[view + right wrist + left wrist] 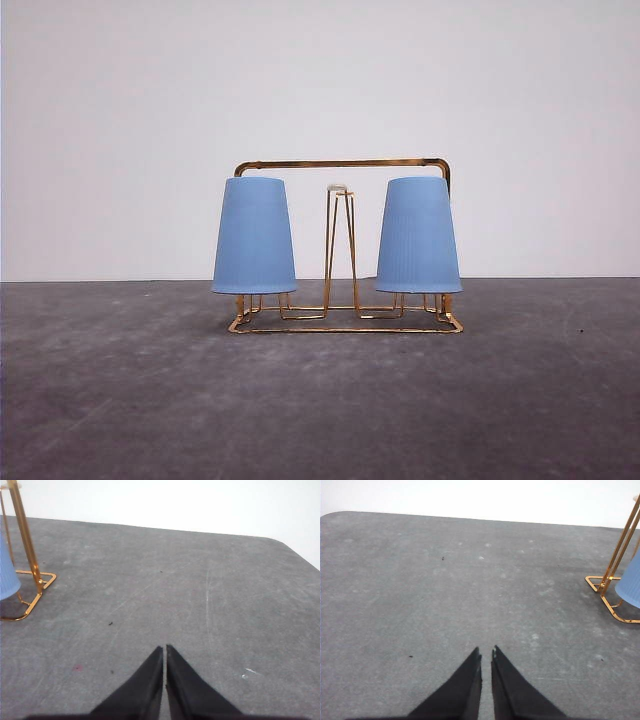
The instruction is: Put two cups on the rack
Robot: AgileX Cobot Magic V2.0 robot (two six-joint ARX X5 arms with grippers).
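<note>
Both cups, the left cup (254, 236) and the right cup (418, 236), sit upside down on the rack (345, 322). Your left pincer (486, 654) and right pincer (164, 650) are pressed together over bare desk (120, 400), each beside a rack end.

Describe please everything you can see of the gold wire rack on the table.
The rack is thin gold-coloured wire, apparently metal, standing upright on the grey table. It has a rectangular base, an arched handle frame across the top, and a bare middle prong with a white tip. Two blue cups sit upside down over its outer prongs, one on each side. No claw touches it.
</note>
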